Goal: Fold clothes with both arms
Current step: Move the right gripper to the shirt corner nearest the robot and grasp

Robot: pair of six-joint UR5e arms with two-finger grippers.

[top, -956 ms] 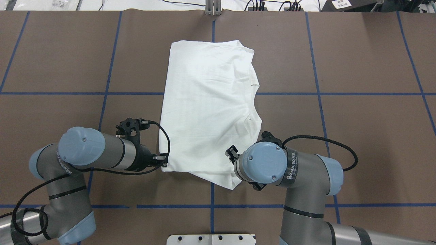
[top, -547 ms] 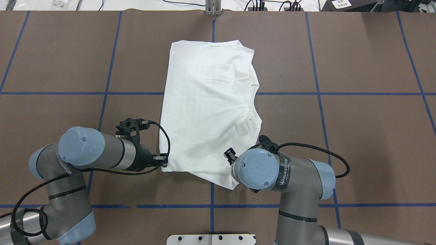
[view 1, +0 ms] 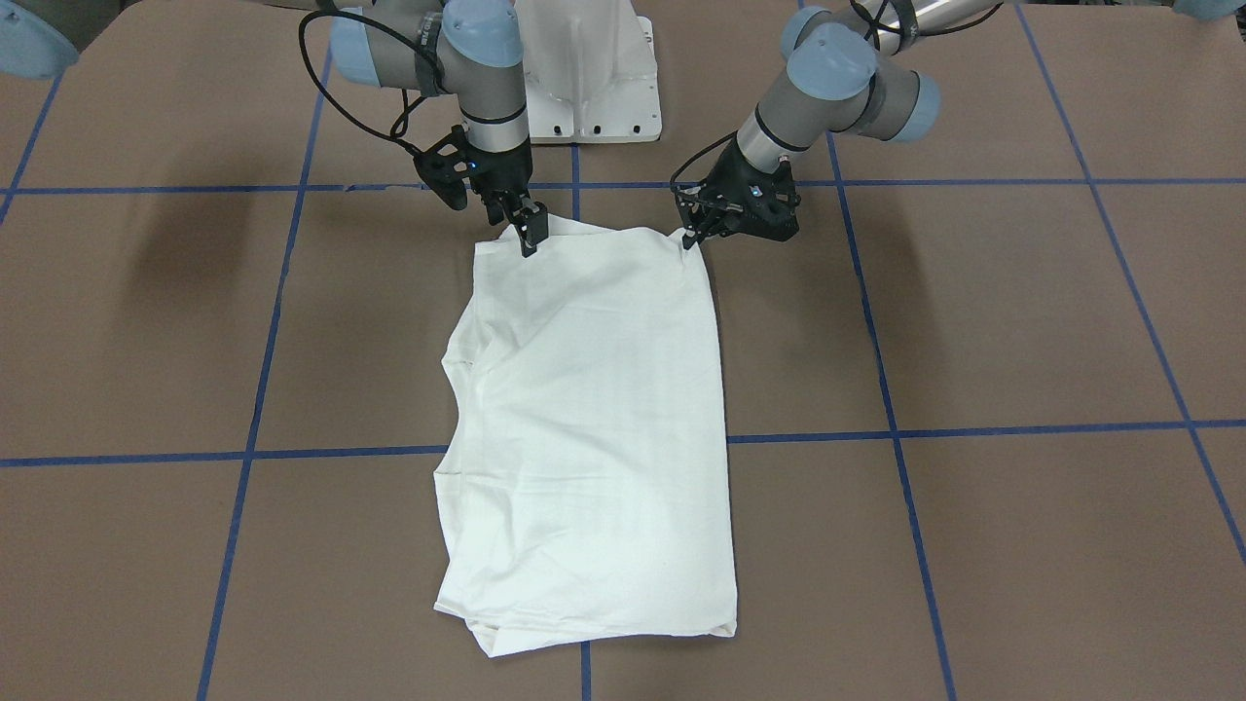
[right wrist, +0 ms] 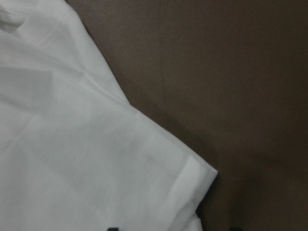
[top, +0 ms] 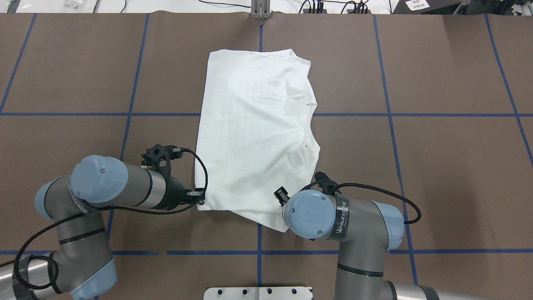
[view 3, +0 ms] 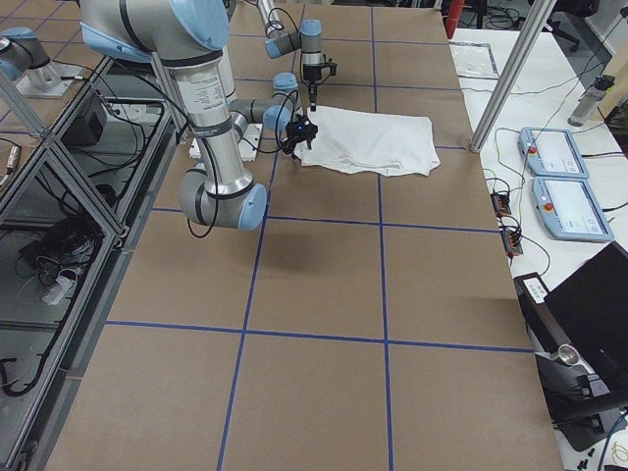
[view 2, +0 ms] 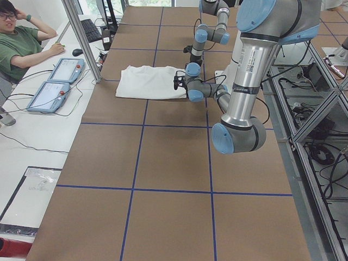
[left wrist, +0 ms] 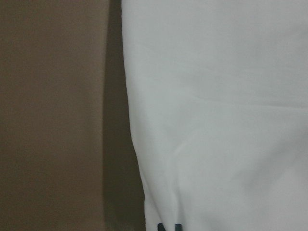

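Nearest the robot, a white metal pedestal base [top: 258, 293] on the brown table covering [top: 437, 166] crossed by blue tape lines [top: 458, 114]. Just beyond, the left black two-finger gripper [top: 201, 200], reaching in low from the side, jaws narrow and pinched on the near left corner of a white long-sleeved cotton T-shirt [top: 254, 133]. Opposite, the right black two-finger gripper [view 1: 528, 239], pointing down over the near right corner, jaws spread wide with the hem corner between the tips (not clamped, judging by the wrist view). Farther out, the shirt folded into a long rectangle, flat at mid-table, plain white face up, folded layers showing along its right edge, far end close to the table's back edge.
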